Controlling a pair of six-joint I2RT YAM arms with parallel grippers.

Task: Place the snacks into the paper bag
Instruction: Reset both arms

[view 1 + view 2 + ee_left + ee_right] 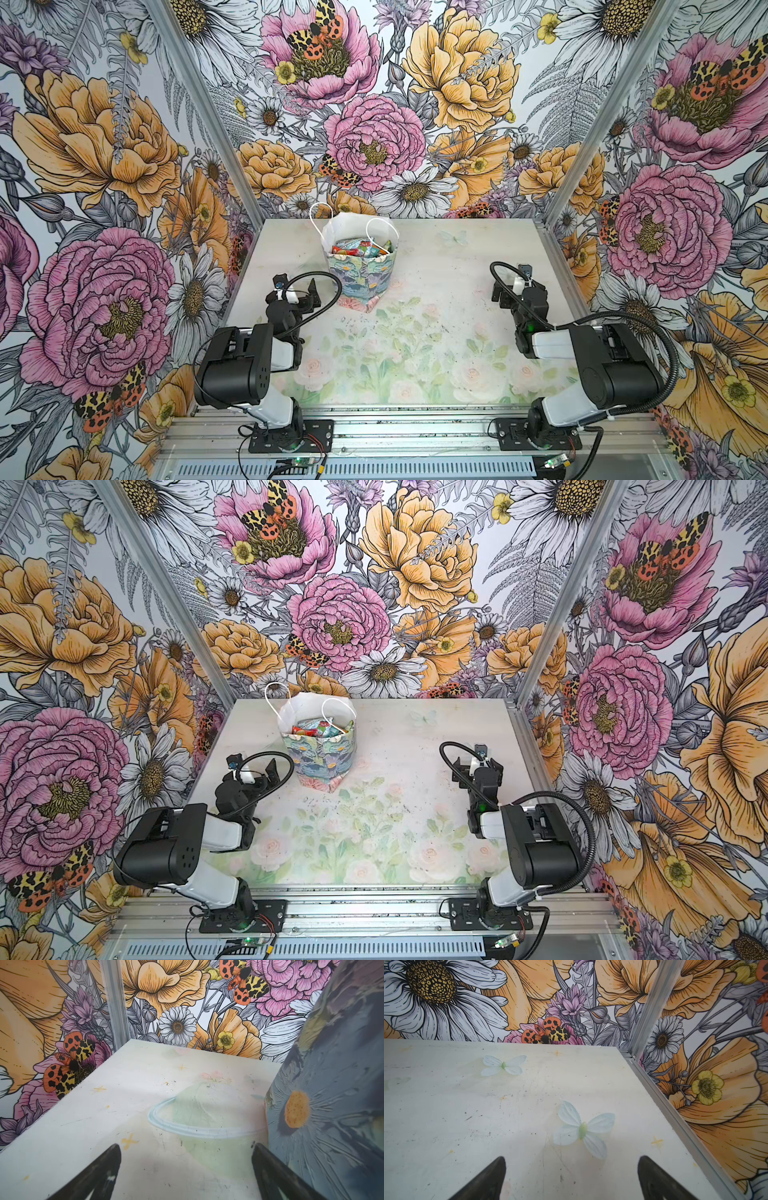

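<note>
The left arm (pixel 245 361) is folded low, wrist aimed past the paper bag (pixel 359 278); the left gripper (pixel 186 1146) is spread wide, nothing held, one finger just beside the bag's wall; the right arm (pixel 606 365) is folded likewise, well apart from the bag; the right gripper (pixel 572 1157) is held wide and empty over the table (pixel 440 257); the snacks (pixel 360 248) are heaped inside the upright bag, near the table's far edge; open surface is seen between bag and right gripper.

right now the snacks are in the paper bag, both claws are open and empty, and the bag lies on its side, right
No, the paper bag stands upright, as both top views show. The snacks are in it, and the left claw and right claw are open and empty.
</note>
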